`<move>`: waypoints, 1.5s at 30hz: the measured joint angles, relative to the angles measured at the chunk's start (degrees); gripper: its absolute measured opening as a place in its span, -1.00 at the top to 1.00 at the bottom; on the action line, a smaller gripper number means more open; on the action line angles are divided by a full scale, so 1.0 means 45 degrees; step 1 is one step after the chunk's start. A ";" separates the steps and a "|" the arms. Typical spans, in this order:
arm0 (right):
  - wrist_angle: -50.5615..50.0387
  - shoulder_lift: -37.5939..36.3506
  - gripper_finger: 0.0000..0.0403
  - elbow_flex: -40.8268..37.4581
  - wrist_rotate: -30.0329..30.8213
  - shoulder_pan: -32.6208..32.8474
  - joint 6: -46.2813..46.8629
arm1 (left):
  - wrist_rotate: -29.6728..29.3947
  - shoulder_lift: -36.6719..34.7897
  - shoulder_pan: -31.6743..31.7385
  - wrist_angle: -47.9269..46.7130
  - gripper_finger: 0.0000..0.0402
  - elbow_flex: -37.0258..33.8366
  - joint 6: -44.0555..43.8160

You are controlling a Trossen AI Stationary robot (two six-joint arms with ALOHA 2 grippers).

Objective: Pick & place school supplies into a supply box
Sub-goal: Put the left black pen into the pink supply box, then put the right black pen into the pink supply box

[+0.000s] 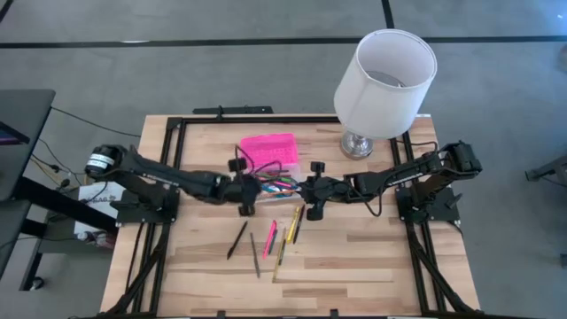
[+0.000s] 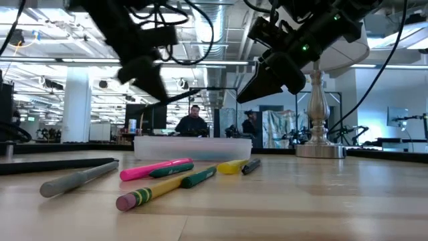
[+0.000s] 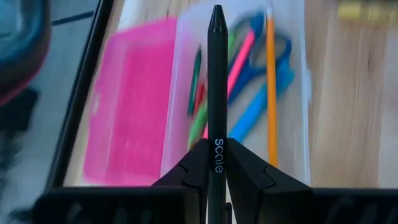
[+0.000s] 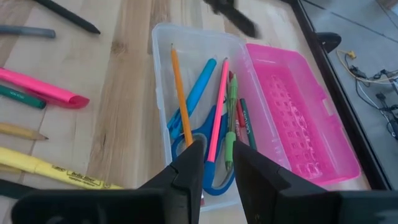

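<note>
The supply box lies open at the table's far middle, its pink lid [image 1: 268, 148] flat beside the clear base [image 4: 161, 74]. In the base lie blue-handled scissors [image 4: 186, 140], an orange pencil [image 4: 179, 93] and pink, blue and green pens. My left gripper [image 3: 217, 149] hovers over the base, shut on a black pen [image 3: 217, 74]. My right gripper [image 4: 214, 158] hangs open over the base's scissor end and touches nothing. More supplies lie on the table nearer the front: a pink highlighter [image 2: 155, 169], a yellow pencil [image 2: 154, 193], a grey pen [image 2: 80, 179] and a yellow highlighter [image 2: 233, 166]. My left gripper pinches the black pen's barrel [image 3: 217, 144] between its two fingers. The pen lies along the fingers, and its long free end sticks out ahead of them, over the clear base. It is lifted clear of the table and the box.
A white lamp [image 1: 385, 84] stands on its metal foot [image 1: 358, 144] at the far right, close behind my right arm. A black pen [image 1: 237, 239] and a grey pencil [image 1: 255, 255] lie toward the near middle. Black frame rails [image 1: 173, 142] run along the table's sides.
</note>
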 joint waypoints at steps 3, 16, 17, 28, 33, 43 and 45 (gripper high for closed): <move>-0.0134 0.0000 0.59 0.0000 0.0005 0.0000 0.0082 | 0.1234 0.0000 0.1041 0.1242 0.84 0.0000 0.0542; -0.0178 -0.0041 0.59 0.0012 0.0144 0.0703 -0.0627 | 0.4717 0.1159 0.3751 0.2124 0.82 -0.0097 0.0010; -0.0184 -0.0056 0.59 0.0015 0.0298 0.0798 -0.0654 | 0.4741 0.1364 0.3799 0.2164 0.82 -0.0092 0.0016; -0.0566 -0.0116 0.59 0.0015 0.1141 0.1336 -0.0689 | 0.4798 0.1945 0.3710 0.2294 0.80 -0.0097 0.0864; -0.0572 -0.0115 0.59 0.0015 0.1057 0.1331 -0.0682 | 0.4996 0.1931 0.3648 0.2365 0.66 -0.0092 0.1290; -0.0617 -0.0112 0.59 0.0010 -0.1053 0.1331 -0.0352 | 0.4979 0.1729 0.3651 0.2227 0.32 -0.0092 0.1404; -0.0619 -0.0112 0.59 0.0010 -0.1591 0.1331 -0.0361 | 0.4988 0.1470 0.3639 0.2068 0.29 -0.0092 0.1399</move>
